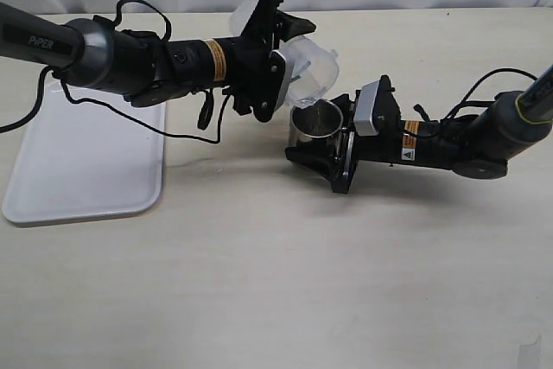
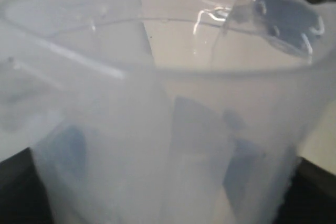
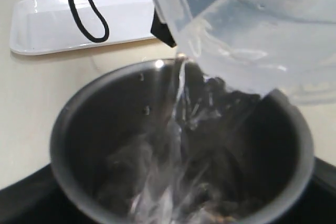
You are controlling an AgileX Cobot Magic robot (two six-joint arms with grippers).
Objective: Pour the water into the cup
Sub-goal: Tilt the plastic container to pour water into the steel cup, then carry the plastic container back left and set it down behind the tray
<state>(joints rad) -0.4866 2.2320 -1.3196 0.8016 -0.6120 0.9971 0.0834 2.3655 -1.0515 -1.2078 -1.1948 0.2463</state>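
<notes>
The steel cup [image 1: 314,126] stands upright on the table, held in my right gripper [image 1: 321,141]. In the right wrist view the cup [image 3: 100,124] fills the frame with its dark inside. My left gripper [image 1: 285,45] is shut on a clear plastic beaker [image 1: 313,65], tipped with its lip over the cup. The beaker fills the left wrist view [image 2: 157,145] and shows above the cup in the right wrist view [image 3: 262,30]. A clear stream of water [image 3: 176,129] runs from the beaker's lip into the cup. Both grippers' fingers are partly visible in the wrist views.
A white tray [image 1: 78,170] lies on the table at the left, under the left arm; it also shows in the right wrist view [image 3: 58,24]. Black cables [image 1: 186,123] hang from the left arm near the tray's edge.
</notes>
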